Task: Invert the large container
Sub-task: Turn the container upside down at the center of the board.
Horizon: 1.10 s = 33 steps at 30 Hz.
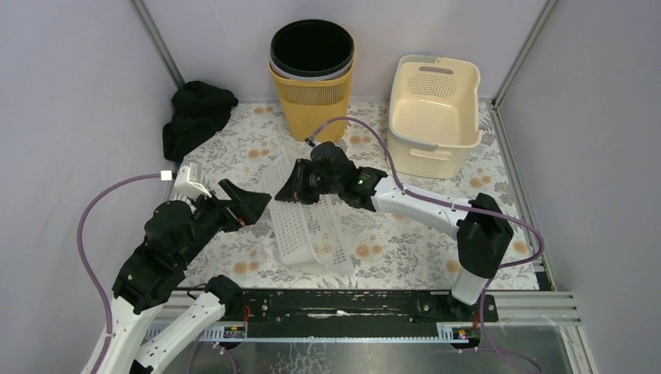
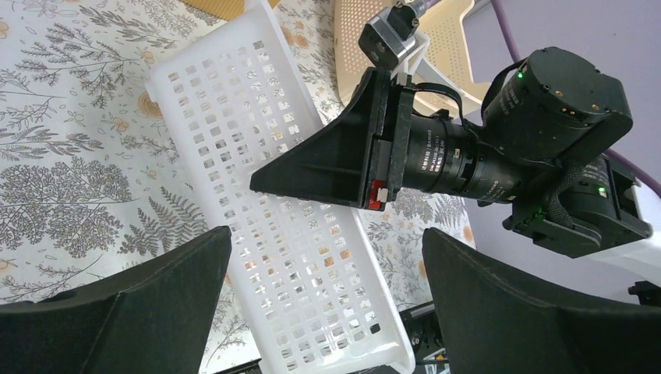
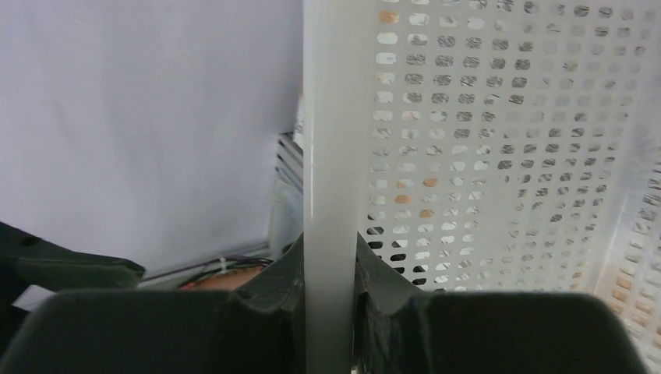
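White basket: a long white basket [image 1: 310, 227] with holes all over lies in the middle of the table [image 1: 405, 234], its length running from the far middle toward the arm bases.
Basket tilt: in the top view one long wall and the base both show, so it looks tipped; whether its far end is off the table I cannot tell.
Right fingers: the right fingers [image 1: 298, 189] are about midway along the white basket, nearly closed, pinching its rim between them. The right wrist view shows the rim as a pale upright band clamped from both sides.
Left fingers: the left fingers [image 1: 248, 204] are spread fully wide and grip nothing. They sit just beside the left long side of the white basket and point at it. In the left wrist view the basket lies between the two tips with a gap on each side.
Yellow bin: a yellow bin [image 1: 312, 97] with a black liner stands upright at the far edge.
Cream basket: a cream basket [image 1: 433, 117] stands to the right of the yellow bin, mouth up.
Black cloth: a black cloth [image 1: 195, 117] is bunched in the far left corner.
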### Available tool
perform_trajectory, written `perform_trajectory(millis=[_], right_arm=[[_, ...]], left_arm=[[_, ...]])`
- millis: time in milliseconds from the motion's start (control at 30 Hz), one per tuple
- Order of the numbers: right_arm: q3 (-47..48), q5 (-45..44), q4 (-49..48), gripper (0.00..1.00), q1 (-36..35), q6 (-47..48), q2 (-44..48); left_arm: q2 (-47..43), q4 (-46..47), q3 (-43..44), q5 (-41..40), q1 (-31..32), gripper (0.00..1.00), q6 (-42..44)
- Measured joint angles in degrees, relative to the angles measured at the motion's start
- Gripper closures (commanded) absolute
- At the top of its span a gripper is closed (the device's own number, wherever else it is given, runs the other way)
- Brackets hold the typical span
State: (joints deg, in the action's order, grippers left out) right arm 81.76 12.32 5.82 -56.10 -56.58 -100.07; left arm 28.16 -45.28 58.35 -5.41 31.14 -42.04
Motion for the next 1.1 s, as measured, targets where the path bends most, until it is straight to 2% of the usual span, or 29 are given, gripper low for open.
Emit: perform_trajectory(millis=[133,433,1100], right_arm=[[-3.7,2.1,-7.4,1.00,0.8,-3.8,0.8],[-6.2,2.6,-13.5,1.00,1.5,-7.2,1.5],[-13.0,0.6,-15.5,1.00,3.8,-8.7,8.4]], left_arm=[[0.7,-0.4,0.0,0.0,0.0,0.00,0.0],[2.4,-0.6,0.0,0.0,0.0,0.00,0.0],[3.5,-0.4,-1.3,0.0,0.0,0.00,0.0]])
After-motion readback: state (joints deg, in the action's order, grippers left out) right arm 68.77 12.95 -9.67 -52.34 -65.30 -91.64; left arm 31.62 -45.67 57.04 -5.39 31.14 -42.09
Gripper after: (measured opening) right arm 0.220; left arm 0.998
